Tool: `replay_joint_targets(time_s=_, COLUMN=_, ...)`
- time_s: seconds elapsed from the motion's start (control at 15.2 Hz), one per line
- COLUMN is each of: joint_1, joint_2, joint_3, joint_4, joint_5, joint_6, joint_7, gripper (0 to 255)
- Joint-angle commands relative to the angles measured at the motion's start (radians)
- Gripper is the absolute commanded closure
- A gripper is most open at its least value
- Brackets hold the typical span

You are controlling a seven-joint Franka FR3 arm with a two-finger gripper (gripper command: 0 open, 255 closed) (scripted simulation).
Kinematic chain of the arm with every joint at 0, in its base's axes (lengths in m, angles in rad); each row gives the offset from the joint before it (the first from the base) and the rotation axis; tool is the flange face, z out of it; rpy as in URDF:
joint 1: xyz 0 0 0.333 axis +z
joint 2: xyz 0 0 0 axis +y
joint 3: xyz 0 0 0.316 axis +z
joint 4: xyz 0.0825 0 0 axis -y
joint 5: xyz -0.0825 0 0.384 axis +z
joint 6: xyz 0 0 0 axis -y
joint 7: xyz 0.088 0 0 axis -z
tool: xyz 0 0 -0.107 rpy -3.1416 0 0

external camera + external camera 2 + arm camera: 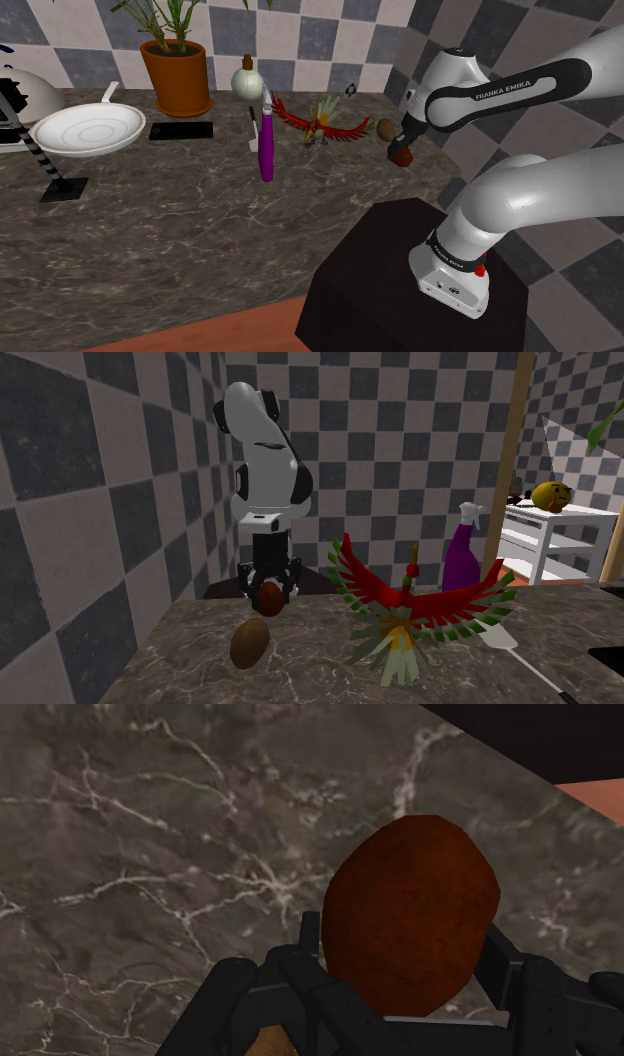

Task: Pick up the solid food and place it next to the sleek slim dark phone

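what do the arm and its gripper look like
The arm has rounded white shells with dark joints, white FRANKA EMIKA lettering on a dark band, and a small red spot near its base. The gripper is all black and two-fingered.

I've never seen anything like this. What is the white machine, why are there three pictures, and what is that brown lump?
The white machine is a robot arm standing on a dark box. At its end is a black two-fingered tool, shut on a reddish-brown oval piece of food. One picture looks down from beside the arm. Another faces it across the counter. The third comes from a camera on the hand itself, so the food looks large there. On the marbled counter are a black phone, a white dish, a purple spray bottle, a red bird figure, a potted plant and a second brown oval.
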Motion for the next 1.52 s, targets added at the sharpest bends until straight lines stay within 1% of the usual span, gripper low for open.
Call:
replay_joint_targets(time_s=0.0, joint_1=0.0, joint_2=0.0, joint_3=0.0, joint_4=0.0, joint_5=0.0, joint_6=0.0, joint_7=0.0, gripper=255)
replay_joint_targets(time_s=0.2, joint_1=0.0, joint_2=0.0, joint_3=0.0, joint_4=0.0, joint_5=0.0, joint_6=0.0, joint_7=0.0, gripper=255)
replay_joint_targets(time_s=0.79, joint_1=0.018, joint_2=-0.116, joint_3=0.035, joint_4=0.069, joint_5=0.049, joint_6=-0.182, joint_7=-0.017, gripper=255)
replay_joint_targets(time_s=1.45, joint_1=0.037, joint_2=-0.187, joint_3=0.073, joint_4=0.17, joint_5=0.096, joint_6=-0.352, joint_7=-0.031, gripper=255)
